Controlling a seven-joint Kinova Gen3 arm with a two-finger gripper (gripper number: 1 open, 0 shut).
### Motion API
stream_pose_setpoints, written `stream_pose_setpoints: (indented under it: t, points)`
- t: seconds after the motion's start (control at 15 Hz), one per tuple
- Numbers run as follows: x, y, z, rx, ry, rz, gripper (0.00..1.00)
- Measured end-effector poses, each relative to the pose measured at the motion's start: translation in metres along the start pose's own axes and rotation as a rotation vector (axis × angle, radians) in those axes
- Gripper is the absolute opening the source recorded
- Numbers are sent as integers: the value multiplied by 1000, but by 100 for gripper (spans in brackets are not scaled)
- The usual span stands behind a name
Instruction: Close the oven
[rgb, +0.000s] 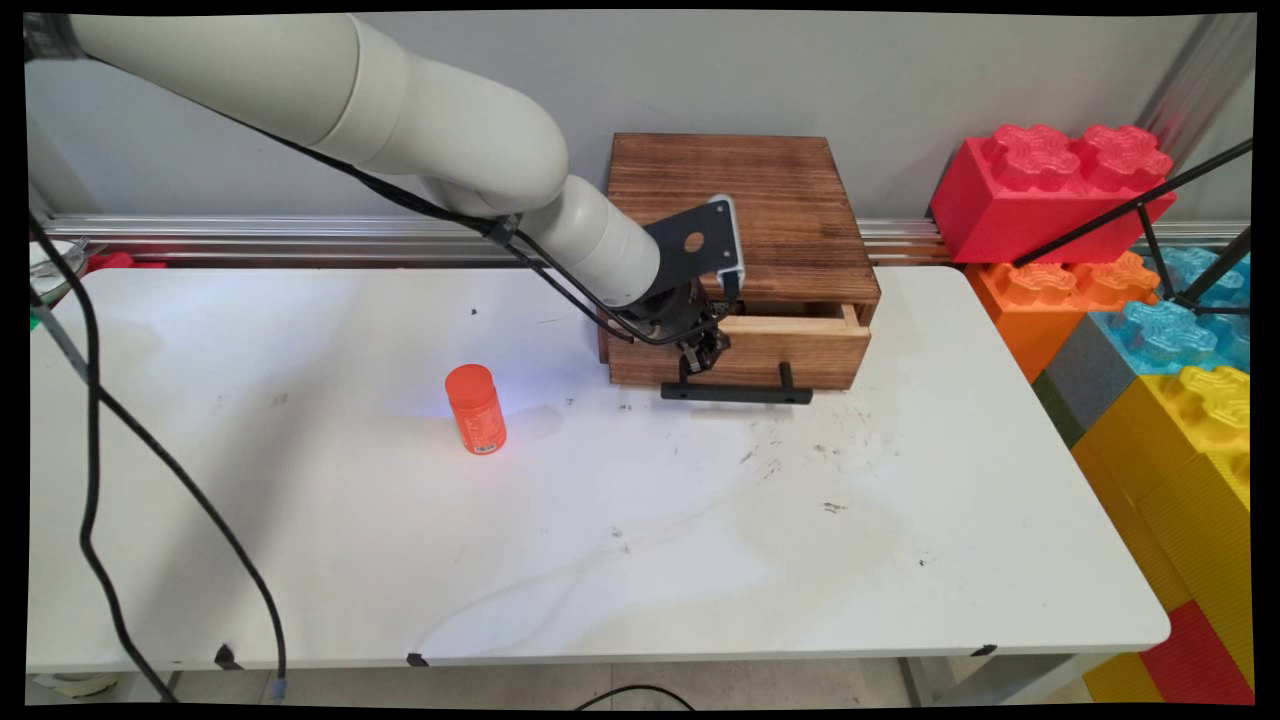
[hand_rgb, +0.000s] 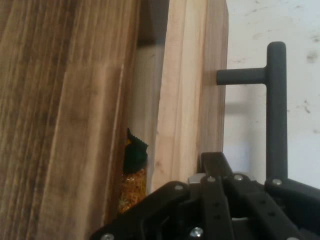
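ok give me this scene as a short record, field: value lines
tool: low at the drawer front, by the left end of the handle
drawer: slightly open, in the wooden box
handle: black bar on two posts
inside drawer: something orange-speckled with a dark top, seen through the gap
bottle: orange, upright on the table, left of the box
right of table: big toy bricks

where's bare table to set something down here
Bare: the wide near half of the white table, and the stretch left of the orange bottle. Crowded: the far middle, where the gripper meets the wooden drawer box and its black handle.
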Motion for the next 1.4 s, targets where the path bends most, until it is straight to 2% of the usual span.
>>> stream_pose_setpoints:
  t: [1.4]
  points:
    - [-8,-26,15,49,11,22,0]
